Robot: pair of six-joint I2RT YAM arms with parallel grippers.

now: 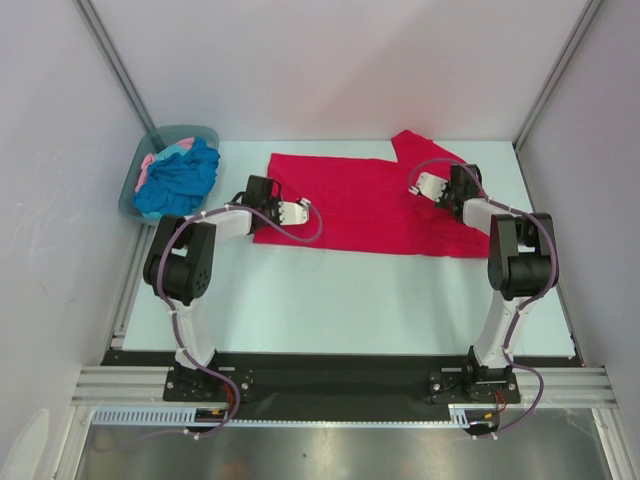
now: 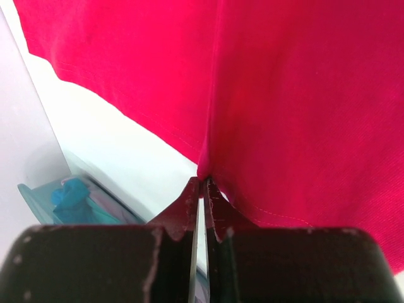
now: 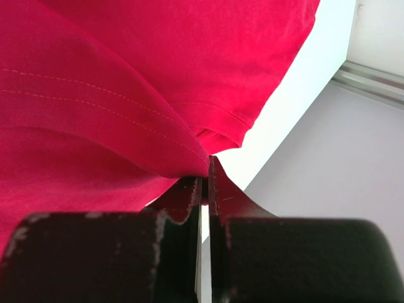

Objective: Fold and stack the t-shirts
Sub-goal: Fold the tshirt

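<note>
Crimson t-shirt (image 1: 350,205) lies spread; left end effector (image 2: 202,184) and right end effector (image 3: 205,173) each clamp its cloth.

- The table (image 1: 330,300) was a pale, flat top between grey walls, with a black strip along its near edge.
- A crimson t-shirt (image 1: 370,205) lay spread on its far half as a wide rectangle, one sleeve sticking out towards the far right corner.
- A grey-teal tub (image 1: 185,130) sat at the far left corner, near the shirt's left edge but apart from it.
</note>
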